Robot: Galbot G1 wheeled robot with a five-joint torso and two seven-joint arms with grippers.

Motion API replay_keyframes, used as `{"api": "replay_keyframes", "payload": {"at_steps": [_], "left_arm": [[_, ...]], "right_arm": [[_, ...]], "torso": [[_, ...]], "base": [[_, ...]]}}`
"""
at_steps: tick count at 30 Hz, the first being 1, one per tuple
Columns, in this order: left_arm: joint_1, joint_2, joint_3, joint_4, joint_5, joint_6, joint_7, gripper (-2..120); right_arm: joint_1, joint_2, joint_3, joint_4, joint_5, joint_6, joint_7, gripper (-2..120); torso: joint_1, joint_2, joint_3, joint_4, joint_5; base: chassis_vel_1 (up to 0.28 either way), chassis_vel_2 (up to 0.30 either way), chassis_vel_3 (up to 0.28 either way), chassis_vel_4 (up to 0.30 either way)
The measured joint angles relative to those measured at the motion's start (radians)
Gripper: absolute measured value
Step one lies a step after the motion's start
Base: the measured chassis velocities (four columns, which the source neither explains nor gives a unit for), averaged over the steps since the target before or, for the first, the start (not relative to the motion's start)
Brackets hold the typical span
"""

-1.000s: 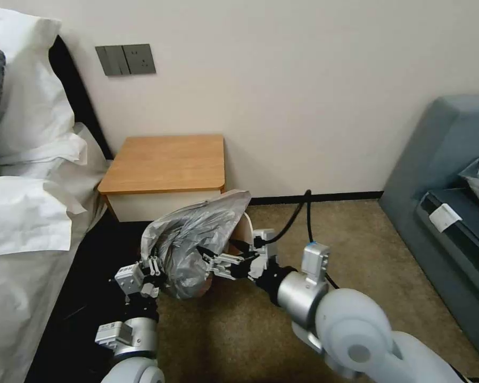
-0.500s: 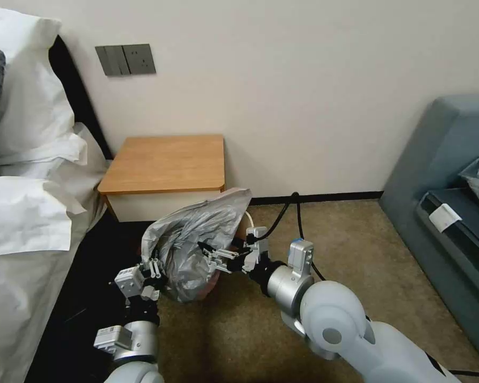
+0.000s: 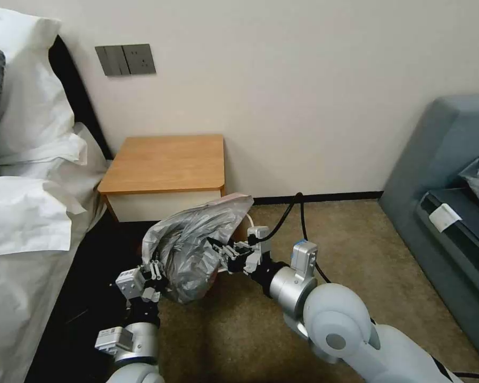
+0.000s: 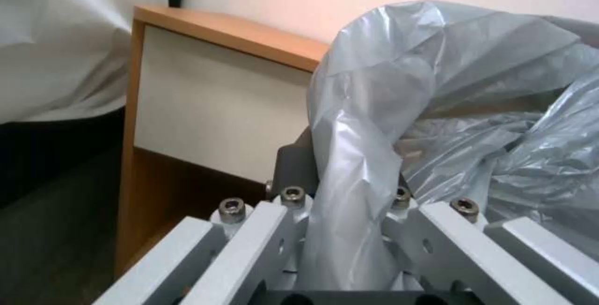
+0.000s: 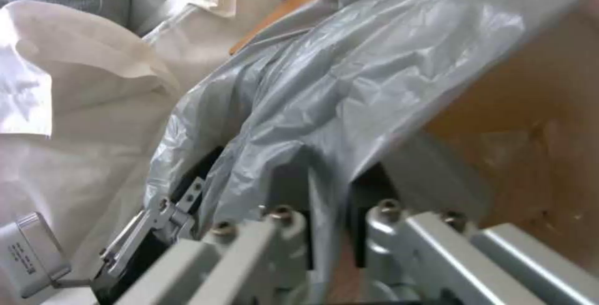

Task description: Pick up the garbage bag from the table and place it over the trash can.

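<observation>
Head view: left gripper point(image 3: 155, 270) is pinching the garbage bag point(image 3: 194, 242) at its near-left edge, w/ fingers clamped on a fold of plastic; right gripper point(image 3: 222, 251) is nipping the bag's right side, a sheet caught btwn its pads. Bag is hanging spread btwn both grippers, low over the carpet point(image 3: 330, 234), just in front of the table point(image 3: 165, 162), draping over the trash can point(image 3: 246, 226), whose cream rim is peeking out at the bag's right. Bed point(image 3: 32, 197) is sitting left, sofa point(image 3: 452, 213) right.
</observation>
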Motion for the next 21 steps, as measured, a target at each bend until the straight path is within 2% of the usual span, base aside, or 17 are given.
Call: {"api": "replay_keyframes", "payload": {"at_steps": [2,13,21], "left_arm": [[-0.001,0.002,-0.001,-0.001,-0.001,0.000,-0.001,7],[0.000,0.005,-0.003,-0.002,-0.003,0.000,-0.002,7],[-0.010,0.012,-0.017,-0.008,-0.033,0.008,-0.011,7]], "right_arm": [[-0.002,0.000,-0.001,0.001,-0.007,0.001,-0.001,0],[-0.012,-0.005,0.000,0.026,-0.025,-0.003,-0.003,0],[-0.068,-0.056,0.050,0.069,-0.057,-0.035,-0.007,0]], "torso": [[0.000,0.000,0.000,0.0000,0.0000],[0.000,0.000,0.000,0.0001,0.0000],[0.000,0.000,0.000,0.0000,0.0000]], "base": [[0.000,0.000,0.000,0.000],[0.000,0.000,0.000,0.000],[0.000,0.000,0.000,0.000]]}}
